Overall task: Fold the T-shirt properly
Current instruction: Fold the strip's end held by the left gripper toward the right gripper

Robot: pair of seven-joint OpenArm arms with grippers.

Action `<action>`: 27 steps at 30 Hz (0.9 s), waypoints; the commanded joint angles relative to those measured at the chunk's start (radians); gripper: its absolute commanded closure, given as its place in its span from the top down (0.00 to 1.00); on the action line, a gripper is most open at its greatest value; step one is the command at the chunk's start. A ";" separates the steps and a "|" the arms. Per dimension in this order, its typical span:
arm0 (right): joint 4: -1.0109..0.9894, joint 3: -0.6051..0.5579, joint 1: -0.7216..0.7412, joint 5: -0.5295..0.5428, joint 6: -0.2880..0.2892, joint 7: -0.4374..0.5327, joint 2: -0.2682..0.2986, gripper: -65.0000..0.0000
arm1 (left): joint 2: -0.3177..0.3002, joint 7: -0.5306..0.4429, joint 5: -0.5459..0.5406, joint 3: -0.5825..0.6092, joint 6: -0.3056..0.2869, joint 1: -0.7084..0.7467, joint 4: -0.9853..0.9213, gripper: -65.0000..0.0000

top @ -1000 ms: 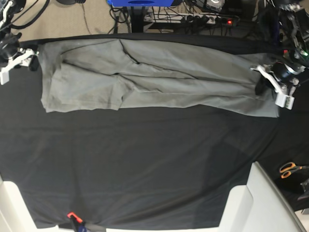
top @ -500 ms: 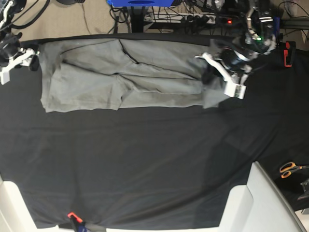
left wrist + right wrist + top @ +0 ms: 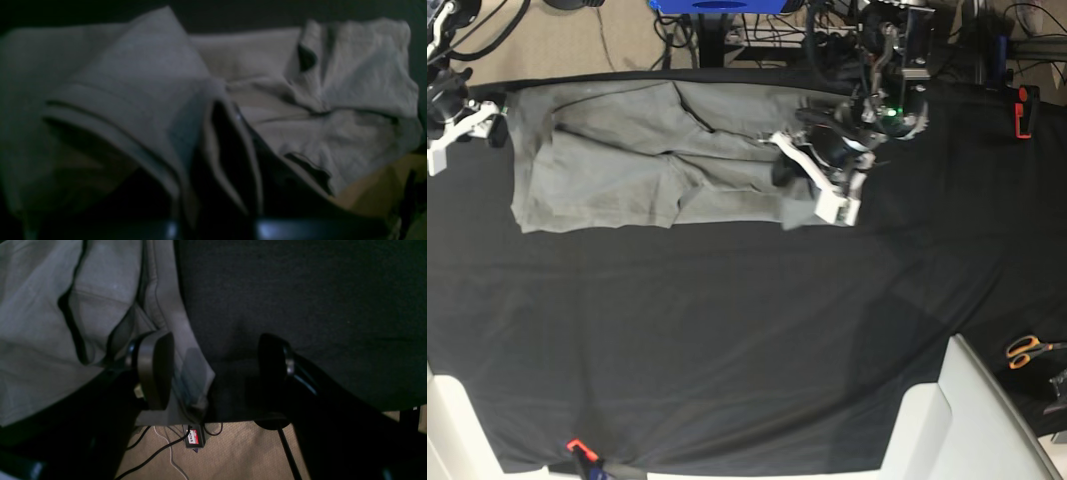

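The left hand, clamped on the hem of the T-shirt, carries it across the bench to fold it, while the right hand waits apart at the collar end.

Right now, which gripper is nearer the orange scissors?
Left. The left gripper, shut on the T-shirt mid-table, is closer to the orange scissors at the base view's right edge; the right gripper sits at the far opposite end.

No readable text; red-white tag blurred.
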 commanded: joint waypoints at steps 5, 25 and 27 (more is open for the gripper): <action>0.013 0.005 0.002 0.017 0.002 0.016 0.013 0.58 | 0.023 -0.015 -0.010 0.000 -0.009 -0.029 -0.011 0.00; 0.016 0.005 0.004 0.017 0.002 0.014 0.013 0.58 | 0.017 -0.014 -0.016 0.129 -0.009 -0.026 -0.010 0.31; 0.016 0.005 0.004 0.017 0.002 0.014 0.013 0.58 | 0.020 -0.014 -0.016 0.129 -0.009 -0.029 -0.008 0.52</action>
